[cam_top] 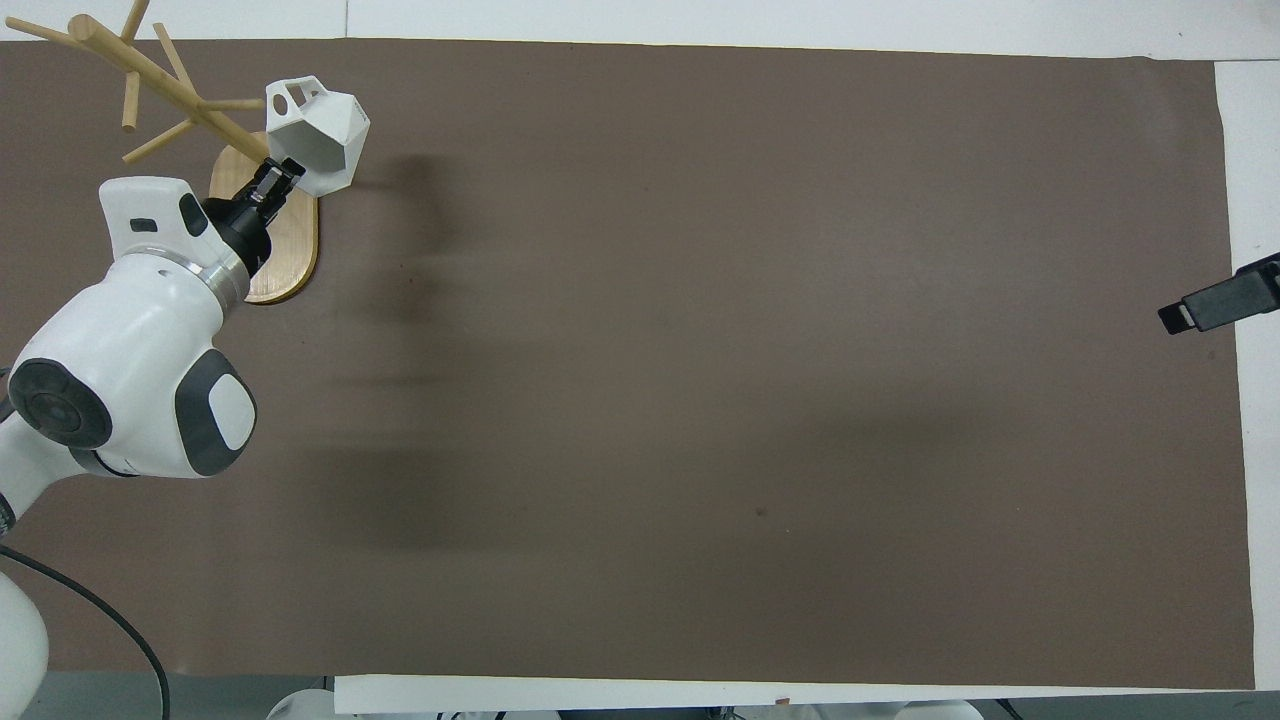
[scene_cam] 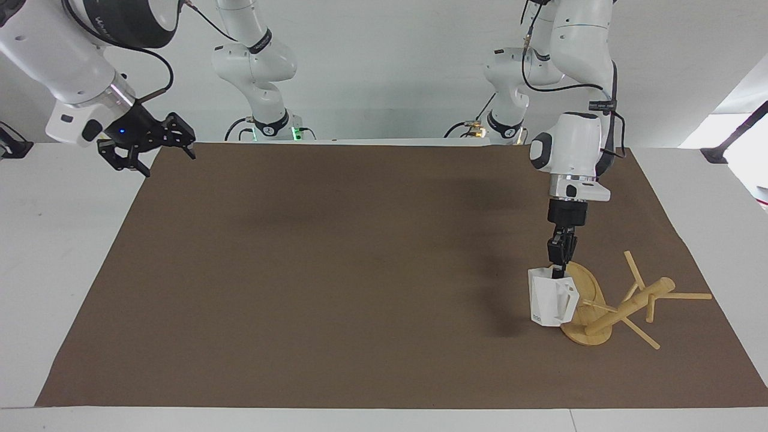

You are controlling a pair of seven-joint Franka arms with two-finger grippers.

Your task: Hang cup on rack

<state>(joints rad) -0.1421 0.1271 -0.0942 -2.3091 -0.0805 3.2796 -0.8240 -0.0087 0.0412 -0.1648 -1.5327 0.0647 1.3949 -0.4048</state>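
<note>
Carrying step: left tool (scene_cam: 558,275) grips the white faceted cup (scene_cam: 549,298) by its rim, at the bamboo rack's (scene_cam: 624,309) nine o'clock — next, thread the handle onto a peg. Right tool (scene_cam: 144,147) rises away, released.

The white faceted cup (scene_cam: 551,298) has a hexagonal rim, an angular handle pierced with holes and a small dark label low on its side. It is held in the air, above the edge of the rack's oval base at the left arm's end of the bench. The bamboo rack (scene_cam: 624,306) leans markedly, its thick post slanting with thin pegs splaying outward.
</note>
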